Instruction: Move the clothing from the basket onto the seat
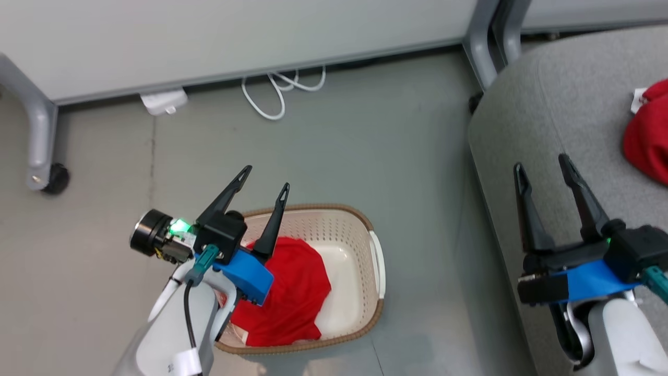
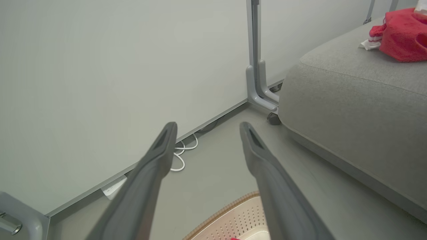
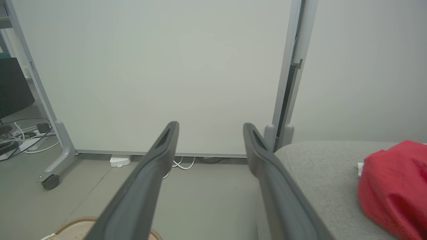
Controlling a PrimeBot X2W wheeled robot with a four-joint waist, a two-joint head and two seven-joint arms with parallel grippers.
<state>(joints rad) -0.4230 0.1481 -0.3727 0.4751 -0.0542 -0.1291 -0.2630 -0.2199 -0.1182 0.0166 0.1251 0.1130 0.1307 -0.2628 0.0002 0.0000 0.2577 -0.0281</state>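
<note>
Left gripper (image 1: 266, 177) hangs fingers spread, nothing in it, right over the cream perforated plastic basket with the brown woven rim (image 1: 365, 219). One bright red soft garment (image 1: 292, 282) sits bunched just below it, so I'd guess that's the next grab. Right gripper (image 1: 540, 161) is spread and empty too, over the big grey fabric seat (image 1: 548, 104), second red garment (image 1: 649, 136) lying just off to its right

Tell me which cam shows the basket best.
Head view: the basket appears nearly whole from above, a red garment inside, its left part behind the left gripper. Left wrist view catches a slice of its rim at the bottom edge; right wrist view, a rim sliver.
</note>
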